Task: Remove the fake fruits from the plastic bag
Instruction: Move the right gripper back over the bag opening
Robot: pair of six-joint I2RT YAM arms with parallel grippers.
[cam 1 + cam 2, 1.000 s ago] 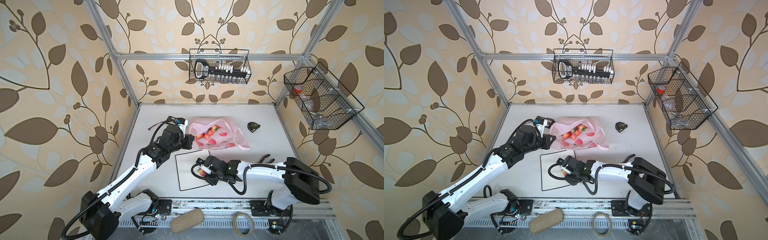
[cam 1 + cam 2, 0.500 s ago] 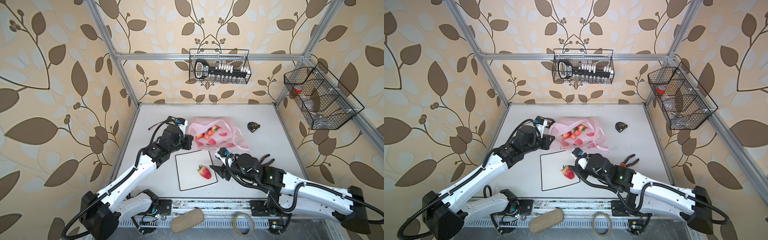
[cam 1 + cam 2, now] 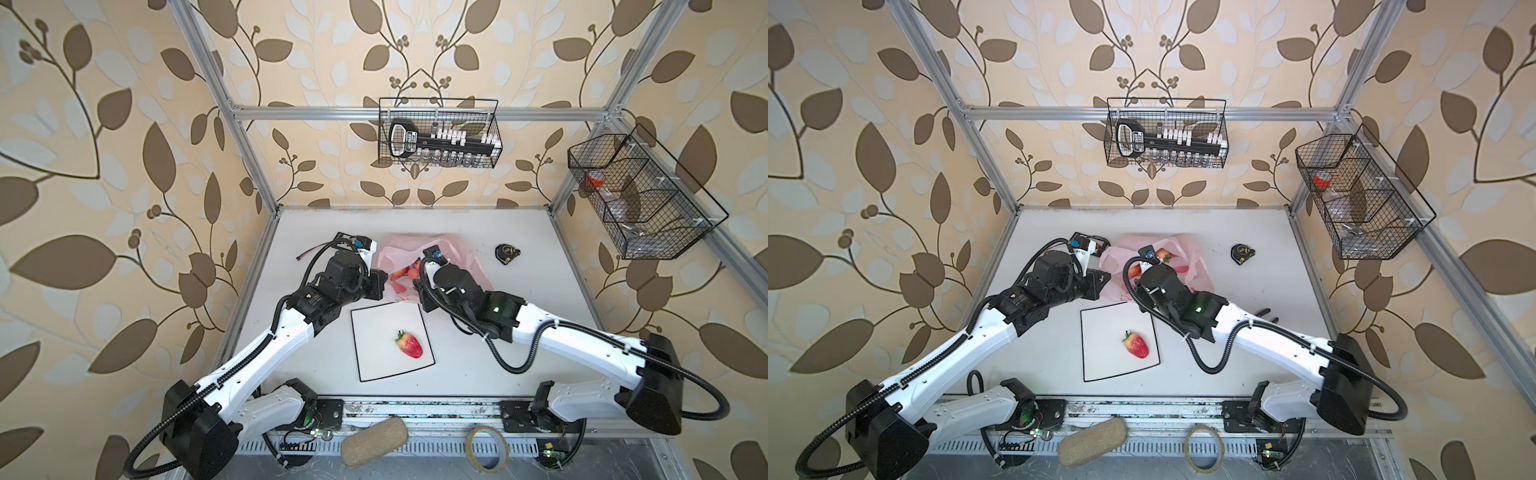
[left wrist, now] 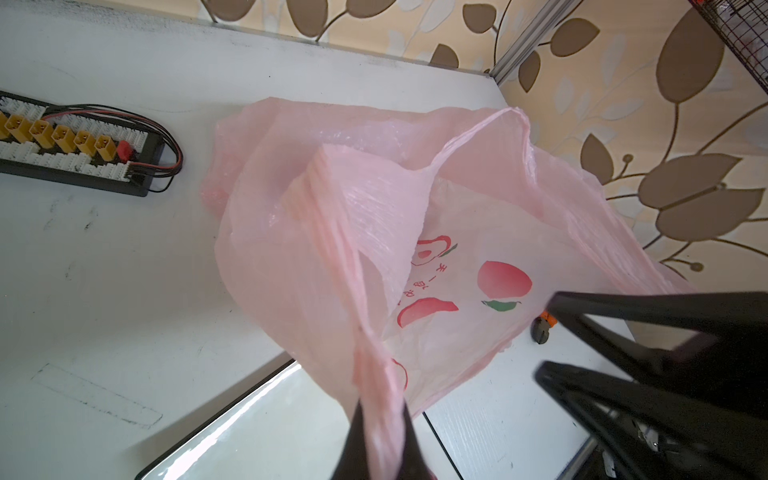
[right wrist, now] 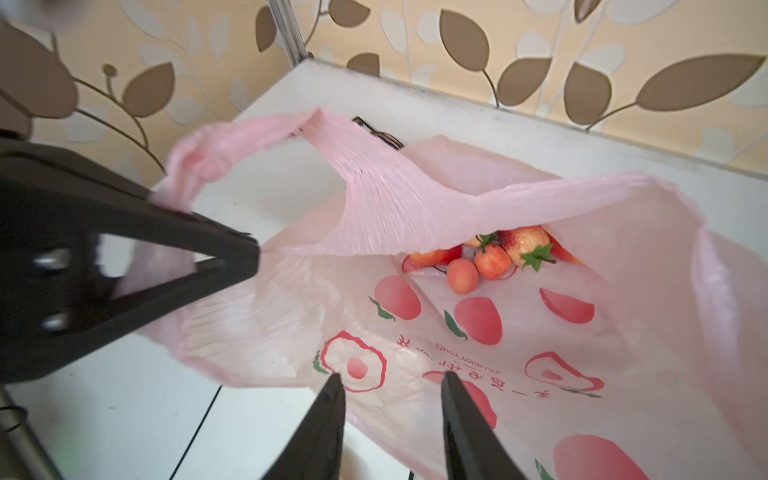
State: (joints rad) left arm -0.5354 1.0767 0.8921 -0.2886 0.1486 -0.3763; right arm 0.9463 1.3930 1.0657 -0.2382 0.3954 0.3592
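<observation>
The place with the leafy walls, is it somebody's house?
Probably not: it looks like a robot test cell. Two white robot arms are mounted on a rail at a white table's front, an aluminium frame carries the wallpaper panels, and a wire basket of tools hangs on the wall.

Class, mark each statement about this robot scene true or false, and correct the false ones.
1. The left gripper is clamped on a handle of the thin translucent pink plastic bag. True.
2. The right gripper holds a strawberry. False: its jaws stand apart and empty at the bag's mouth.
3. One glossy red toy strawberry lies on the white black-edged square mat. True.
4. The bag is empty. False: several small red and orange toy fruits lie inside.
5. The small black tape measure sits on the mat. False: it lies on the white table, apart from the mat.
</observation>
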